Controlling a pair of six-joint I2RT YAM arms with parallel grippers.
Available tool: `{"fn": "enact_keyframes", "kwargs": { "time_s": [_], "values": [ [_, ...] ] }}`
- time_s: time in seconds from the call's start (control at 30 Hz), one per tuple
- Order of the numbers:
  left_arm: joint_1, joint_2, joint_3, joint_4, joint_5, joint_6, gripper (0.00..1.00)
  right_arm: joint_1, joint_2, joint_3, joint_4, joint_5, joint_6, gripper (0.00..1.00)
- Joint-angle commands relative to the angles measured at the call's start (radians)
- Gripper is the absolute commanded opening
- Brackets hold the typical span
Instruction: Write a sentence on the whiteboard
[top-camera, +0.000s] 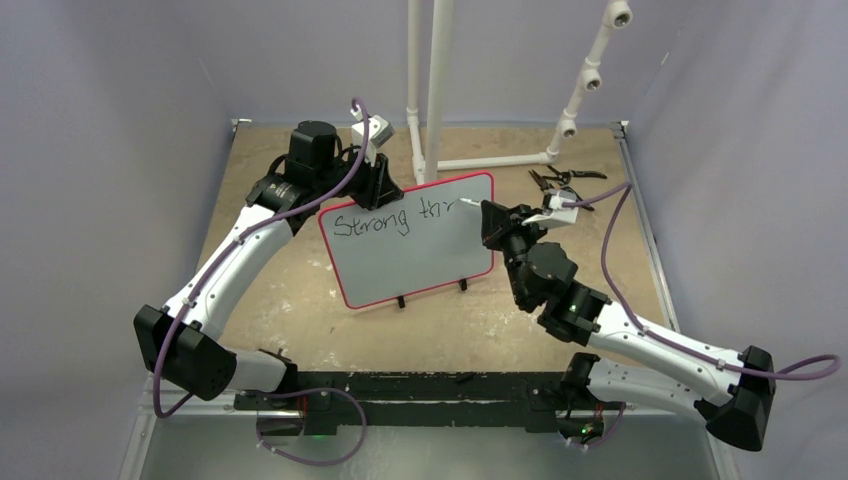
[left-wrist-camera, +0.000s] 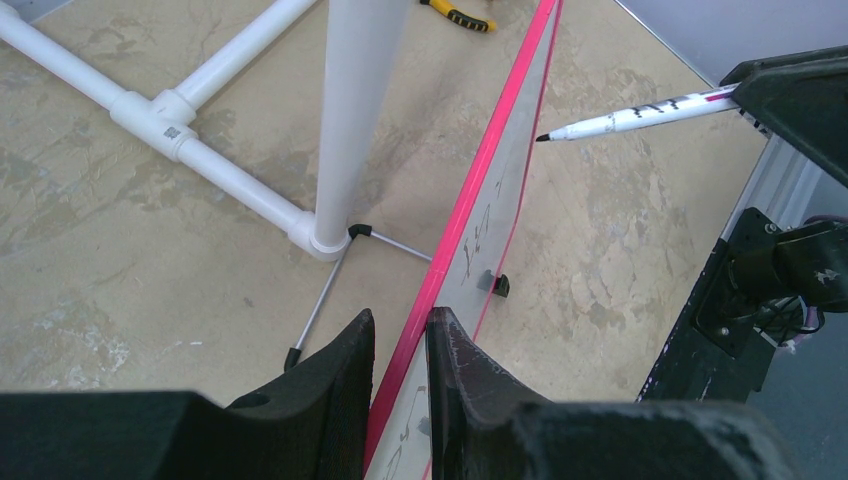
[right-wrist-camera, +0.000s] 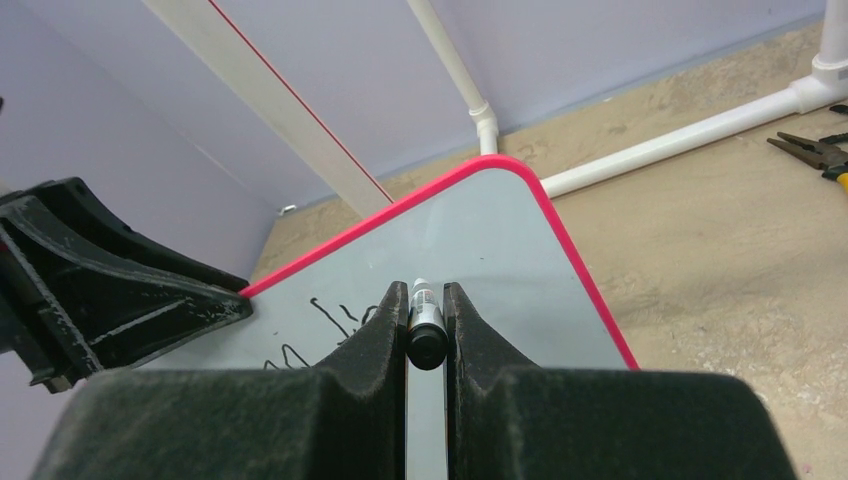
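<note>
The whiteboard (top-camera: 420, 255) stands tilted on two black feet in mid-table, red-bordered. Black handwriting on it (top-camera: 385, 220) reads "Strong thr" along its top line. My left gripper (top-camera: 378, 185) is shut on the board's top left edge; in the left wrist view (left-wrist-camera: 400, 330) the red rim (left-wrist-camera: 470, 200) runs between the fingers. My right gripper (top-camera: 492, 222) is shut on a white marker (top-camera: 470, 204) whose tip is just off the board, in front of it, just right of the last letter. The marker also shows in the left wrist view (left-wrist-camera: 640, 115) and the right wrist view (right-wrist-camera: 426, 325), held between the fingers.
A white PVC pipe frame (top-camera: 432, 90) stands behind the board, its base pipes (left-wrist-camera: 200, 160) on the table. Pliers (top-camera: 562, 178) lie at the back right, and show in the right wrist view (right-wrist-camera: 815, 152). A thin metal stand leg (left-wrist-camera: 315, 310) rests behind the board.
</note>
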Motion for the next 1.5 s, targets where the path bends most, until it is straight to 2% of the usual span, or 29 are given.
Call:
{"fn": "enact_keyframes", "kwargs": {
  "time_s": [0.0, 0.17, 1.03, 1.47],
  "values": [
    [-0.002, 0.005, -0.014, -0.045, -0.036, -0.015, 0.00, -0.003, -0.042, -0.012, 0.013, 0.016, 0.008, 0.00],
    [-0.002, 0.007, -0.013, -0.042, -0.033, -0.016, 0.00, -0.002, -0.018, 0.002, -0.023, 0.017, 0.031, 0.00],
    [-0.002, 0.015, -0.007, -0.042, -0.006, -0.008, 0.00, -0.003, 0.043, 0.012, 0.027, 0.003, -0.018, 0.00],
    [-0.002, 0.013, -0.013, -0.038, -0.012, -0.011, 0.00, -0.003, 0.060, 0.016, -0.080, 0.019, 0.044, 0.00]
  ]
}}
